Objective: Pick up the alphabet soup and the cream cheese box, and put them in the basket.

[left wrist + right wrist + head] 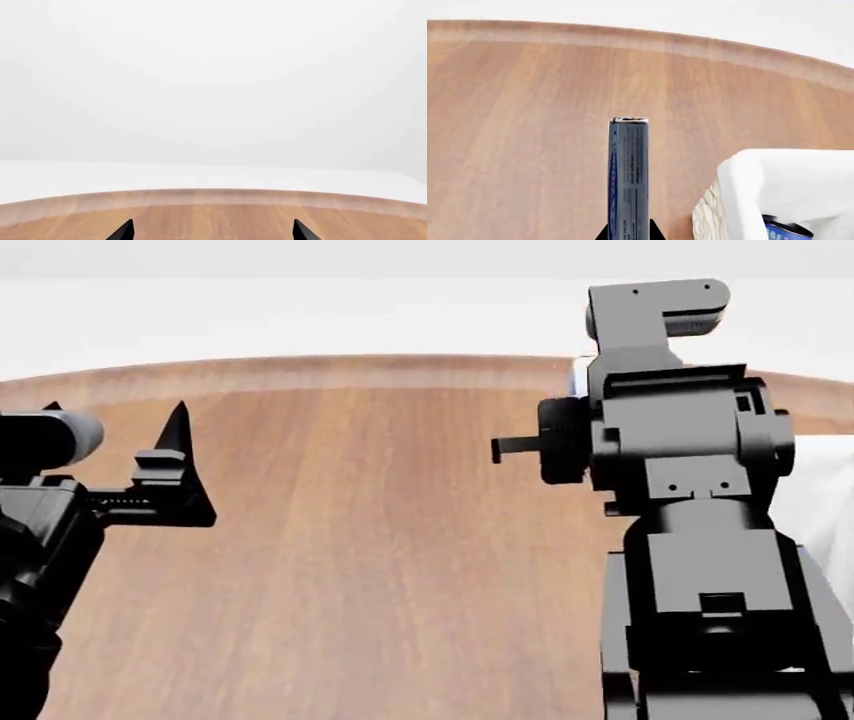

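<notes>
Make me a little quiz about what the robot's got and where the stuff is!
1. True or false: the left gripper is holding something.
2. What is the right gripper shut on? A) a red-and-green can B) the cream cheese box C) nothing
3. In a few words: which blue thing peeks out from inside the basket?

Key
1. False. Its fingers are apart, with only table between them.
2. B. The thin box stands on edge between the fingers.
3. The alphabet soup, by the basket's white liner.
</notes>
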